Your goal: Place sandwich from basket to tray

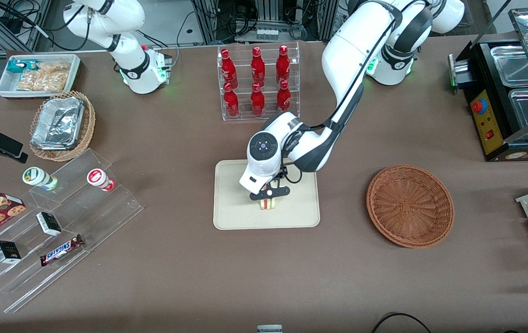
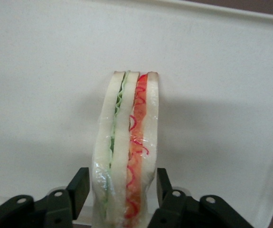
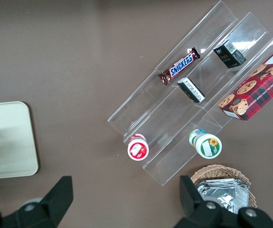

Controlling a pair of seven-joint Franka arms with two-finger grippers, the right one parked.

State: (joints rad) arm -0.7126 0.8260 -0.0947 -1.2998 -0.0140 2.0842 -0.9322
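The sandwich (image 1: 267, 204) stands on its edge on the cream-beige tray (image 1: 231, 208), near the tray's middle. In the left wrist view the sandwich (image 2: 127, 142) shows white bread with green and red-pink filling layers against the tray (image 2: 41, 95). My left gripper (image 1: 269, 196) is low over the tray, straddling the sandwich. The gripper (image 2: 121, 184) is open: a finger (image 2: 79, 185) stands on each side of the sandwich with a small gap. The reddish-brown wicker basket (image 1: 409, 206) lies toward the working arm's end of the table and has nothing in it.
A clear rack of red bottles (image 1: 258, 81) stands farther from the front camera than the tray. A clear stepped display (image 1: 56, 226) with snacks, a tan basket of foil containers (image 1: 60, 125) and a white bin (image 1: 37, 74) lie toward the parked arm's end. A black appliance (image 1: 509, 97) stands toward the working arm's end.
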